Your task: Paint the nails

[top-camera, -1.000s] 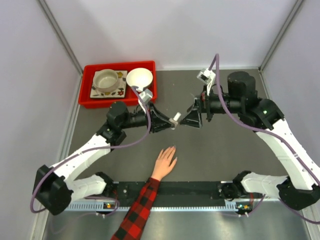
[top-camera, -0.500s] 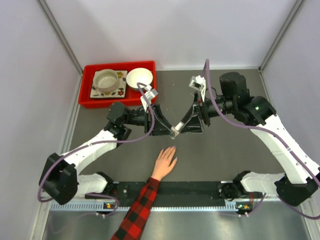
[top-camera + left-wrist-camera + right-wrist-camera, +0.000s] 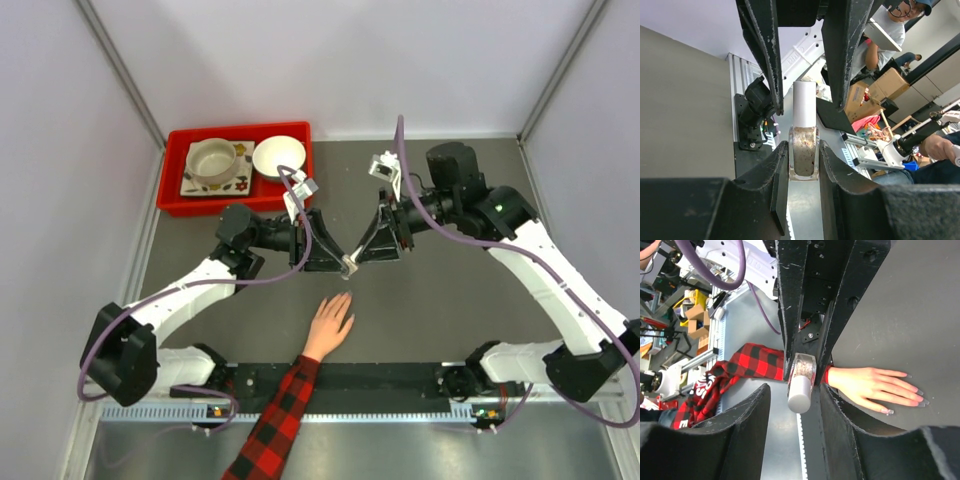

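My left gripper is shut on a small glass nail polish bottle with speckled tan polish and a white cap. Above the grey table the two grippers meet tip to tip, left gripper and right gripper. My right gripper straddles the cap, jaws still apart with a gap on each side. A light-skinned hand in a red-and-black plaid sleeve lies flat below the bottle. Its pale nails show at the fingertips in the right wrist view.
A red tray at the back left holds a tan bowl on a flowered plate and a white bowl. A black rail runs along the near edge, over which the sleeve reaches.
Both grippers have shifted slightly toward the hand with the bottle between them. The right gripper's jaws have narrowed around the cap. The hand has stayed still.
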Tool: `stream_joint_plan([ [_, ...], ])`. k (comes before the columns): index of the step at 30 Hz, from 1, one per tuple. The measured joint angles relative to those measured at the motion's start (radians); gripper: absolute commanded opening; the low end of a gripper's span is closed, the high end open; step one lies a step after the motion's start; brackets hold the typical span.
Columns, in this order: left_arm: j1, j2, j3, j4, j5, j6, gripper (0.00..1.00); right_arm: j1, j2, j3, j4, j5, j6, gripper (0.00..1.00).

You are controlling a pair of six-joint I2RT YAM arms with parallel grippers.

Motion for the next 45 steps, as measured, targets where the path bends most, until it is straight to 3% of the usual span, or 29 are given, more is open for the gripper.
stream_joint_plan([
  [7, 0.000, 0.000, 0.006, -0.002, 0.000, 0.004, 0.00, 0.000, 0.011, 0.000, 0.002, 0.003, 0.003, 0.02],
  [10, 0.000, -0.006, 0.016, -0.048, -0.005, 0.055, 0.00, 0.000, 0.012, 0.000, 0.002, 0.021, 0.013, 0.00],
  [14, -0.011, -0.071, 0.069, -0.372, -0.110, 0.303, 0.00, -0.002, 0.013, 0.001, 0.014, 0.095, 0.056, 0.00],
  [18, -0.097, -0.183, 0.099, -0.689, -0.441, 0.621, 0.00, 0.001, 0.025, 0.002, 0.035, 0.217, 0.165, 0.00],
  [24, -0.294, -0.273, 0.019, -0.750, -1.047, 0.941, 0.00, 0.046, 0.092, 0.000, 0.085, 0.460, 0.417, 0.00],
  [26, -0.328, -0.261, 0.006, -0.748, -1.175, 1.011, 0.00, 0.069, 0.120, 0.000, 0.098, 0.547, 0.475, 0.11],
  [27, -0.338, -0.247, 0.005, -0.753, -1.221, 1.038, 0.00, 0.077, 0.134, 0.000, 0.101, 0.586, 0.496, 0.37],
  [30, -0.347, -0.199, 0.012, -0.753, -1.266, 1.081, 0.00, 0.093, 0.155, 0.000, 0.100, 0.647, 0.534, 0.77],
  [33, -0.353, -0.186, 0.024, -0.771, -1.249, 1.086, 0.00, 0.118, 0.141, 0.002, 0.068, 0.663, 0.507, 0.96],
  [39, -0.356, -0.253, 0.026, -0.784, -1.114, 1.040, 0.00, 0.100, 0.060, 0.012, 0.039, 0.541, 0.367, 0.99],
  [43, -0.319, -0.282, 0.051, -0.830, -0.929, 0.960, 0.00, 0.065, -0.023, 0.014, 0.011, 0.454, 0.224, 0.98],
  [45, -0.277, -0.279, 0.067, -0.830, -0.806, 0.898, 0.00, 0.063, -0.057, 0.014, -0.003, 0.423, 0.170, 0.92],
])
